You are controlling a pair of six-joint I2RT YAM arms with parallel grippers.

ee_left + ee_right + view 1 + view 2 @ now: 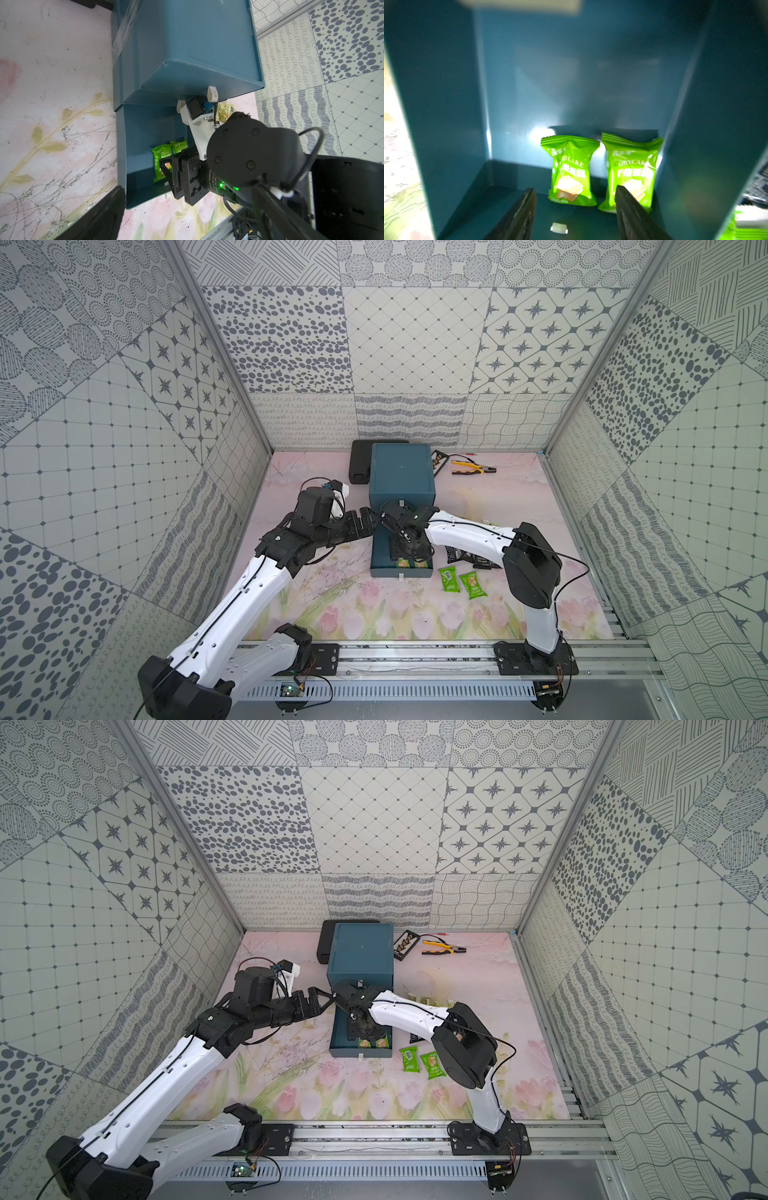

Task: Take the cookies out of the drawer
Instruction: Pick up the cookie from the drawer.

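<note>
The blue drawer [380, 570] is pulled out toward the front of its cabinet. Two green cookies [571, 170] [629, 172] lean against its front wall, also seen in a top view [409, 563]. My right gripper [574, 188] reaches down into the drawer, open and holding nothing, its fingertips just short of those packets. Two more green cookies [450, 578] [473, 585] lie on the mat right of the drawer, beside black ones [465, 556] and gold ones [428, 999]. My left gripper [371, 520] is open beside the cabinet's front left corner, holding nothing.
The blue cabinet [401, 472] stands at the back middle with a black case [360, 466] on its left. A slim black tray [438, 458] and yellow-handled pliers [471, 467] lie to its right. A small white piece [559, 228] sits on the inside of the drawer's front wall.
</note>
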